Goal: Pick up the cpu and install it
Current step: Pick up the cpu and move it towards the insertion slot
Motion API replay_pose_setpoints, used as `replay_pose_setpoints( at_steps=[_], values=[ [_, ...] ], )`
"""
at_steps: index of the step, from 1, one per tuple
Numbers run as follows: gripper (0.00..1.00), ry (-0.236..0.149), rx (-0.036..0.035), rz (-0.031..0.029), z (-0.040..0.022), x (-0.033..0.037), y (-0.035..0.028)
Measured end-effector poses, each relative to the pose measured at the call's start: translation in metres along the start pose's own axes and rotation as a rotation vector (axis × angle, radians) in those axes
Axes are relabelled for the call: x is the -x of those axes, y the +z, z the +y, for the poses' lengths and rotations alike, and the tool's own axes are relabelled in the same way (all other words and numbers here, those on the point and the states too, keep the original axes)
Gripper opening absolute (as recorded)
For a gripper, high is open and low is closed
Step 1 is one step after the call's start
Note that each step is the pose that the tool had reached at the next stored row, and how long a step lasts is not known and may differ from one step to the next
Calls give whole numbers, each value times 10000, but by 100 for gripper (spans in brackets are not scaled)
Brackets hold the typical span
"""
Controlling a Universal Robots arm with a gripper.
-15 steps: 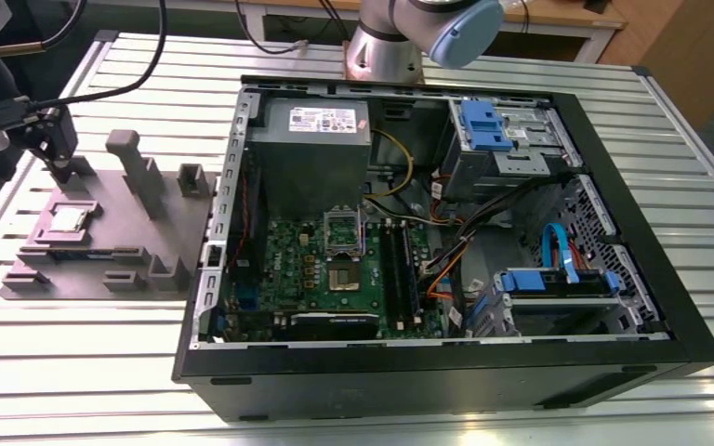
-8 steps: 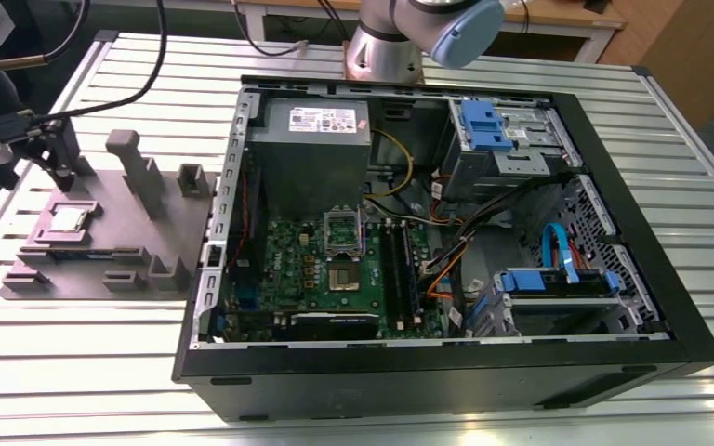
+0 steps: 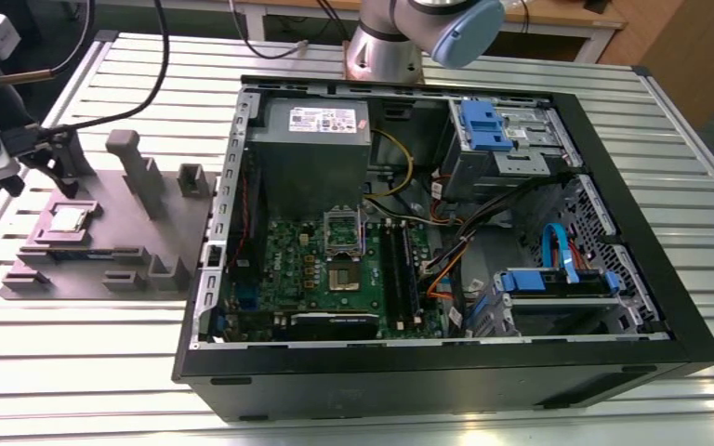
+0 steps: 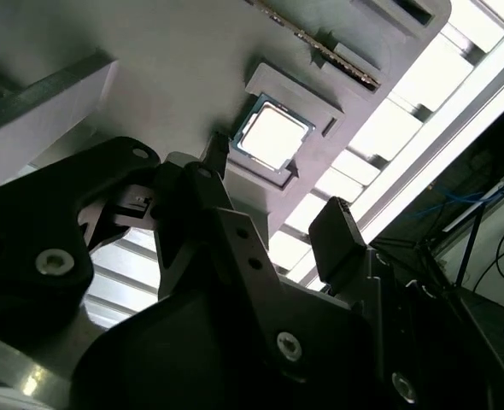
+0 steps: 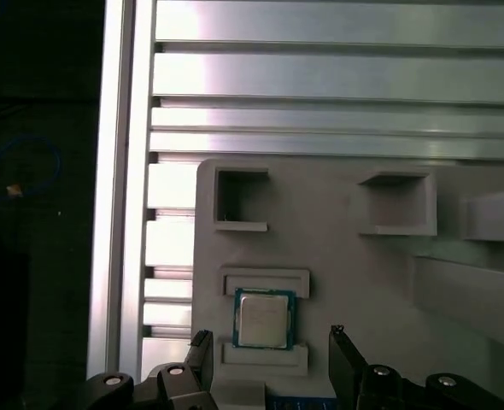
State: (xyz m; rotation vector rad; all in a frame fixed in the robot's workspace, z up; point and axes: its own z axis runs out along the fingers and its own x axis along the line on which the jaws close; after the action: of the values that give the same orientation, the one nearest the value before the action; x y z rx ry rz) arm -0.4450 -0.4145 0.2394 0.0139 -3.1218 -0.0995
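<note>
End effector (image 5: 269, 335) released and empty, poised over the cpu (image 5: 263, 319), which lies untouched just beyond its spread fingers in the grey holder's (image 5: 337, 256) recess; pick-up approach in hand, seemingly requiring a centred descent.

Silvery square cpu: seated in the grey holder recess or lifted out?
Seated: silvery square cpu lies flat, recessed in grey plastic holder; open gripper straddles it, apart.
</note>
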Motion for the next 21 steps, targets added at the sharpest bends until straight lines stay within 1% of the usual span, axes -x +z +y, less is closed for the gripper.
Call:
replay_pose_setpoints(
  at_steps=[7,18,21],
  values=[
    [65,-150,-3,11,-30,2,125],
    [65,-114,-2,7,-43,6,323],
    [65,-62,-1,5,-45,6,354]
  ],
)
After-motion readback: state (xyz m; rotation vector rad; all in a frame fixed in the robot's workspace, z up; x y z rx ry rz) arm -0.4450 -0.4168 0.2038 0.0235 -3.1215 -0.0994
